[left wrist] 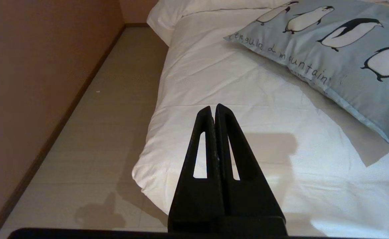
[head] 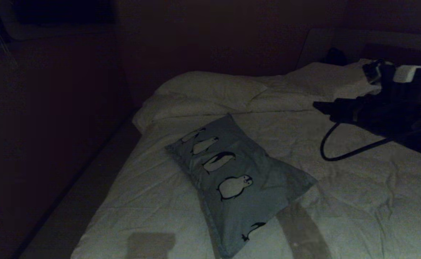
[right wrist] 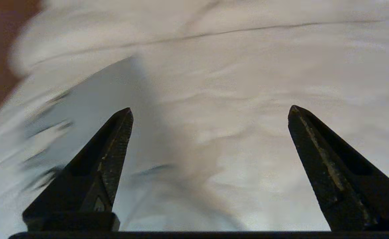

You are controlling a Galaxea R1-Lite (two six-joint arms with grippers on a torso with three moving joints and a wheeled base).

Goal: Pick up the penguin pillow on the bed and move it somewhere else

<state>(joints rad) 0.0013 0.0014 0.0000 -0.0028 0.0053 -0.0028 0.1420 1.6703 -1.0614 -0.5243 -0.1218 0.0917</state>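
One wide bed [head: 357, 201] with a white duvet carries the penguin pillow [head: 232, 176], lying slantwise near its left edge. Right hand [right wrist: 211, 109] hangs over the duvet, fingers spread wide, empty, well apart from the pillow. Left hand [left wrist: 213, 108], fingers pressed together, hovers at the left edge.

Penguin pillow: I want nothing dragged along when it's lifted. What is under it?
The penguin pillow lies flat on the bed, on wrinkled white duvet. Whatever sits beneath its middle is covered.
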